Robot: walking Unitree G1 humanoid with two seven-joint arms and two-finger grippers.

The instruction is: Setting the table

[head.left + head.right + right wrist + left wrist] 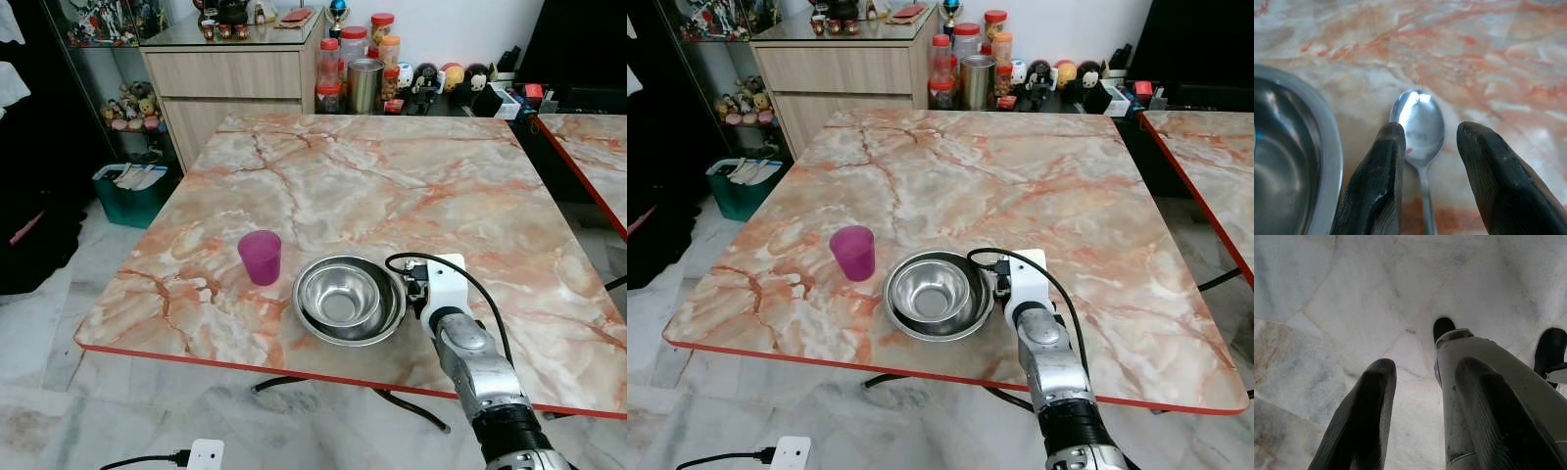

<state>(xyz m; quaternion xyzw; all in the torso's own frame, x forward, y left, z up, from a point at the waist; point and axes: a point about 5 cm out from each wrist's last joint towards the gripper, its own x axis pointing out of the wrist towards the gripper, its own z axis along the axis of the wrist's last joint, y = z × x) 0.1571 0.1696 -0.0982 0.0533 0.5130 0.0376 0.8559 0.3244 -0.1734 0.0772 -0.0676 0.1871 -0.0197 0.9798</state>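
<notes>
Spoon [1419,128] lay flat on the bench [392,186], just beside the steel bowl [349,299], between the right gripper [1431,147] jaws, which stood apart and not yet clamped. Purple cup [260,257] stood near the bowl. Risk judged: a thin spoon on smooth marble could slip or skid against the bowl's rim when the jaws close. Left gripper [1425,396] hung idle over the floor, jaws apart.

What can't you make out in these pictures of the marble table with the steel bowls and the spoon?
- Shiny metal spoon: the handle's end is cut off by the right wrist view's edge.
- Right gripper: in the eye views the white wrist housing hides its fingers.
- Translucent purple plastic cup: any contents can't be judged.
- Stacked steel bowls: exact count unclear.
</notes>
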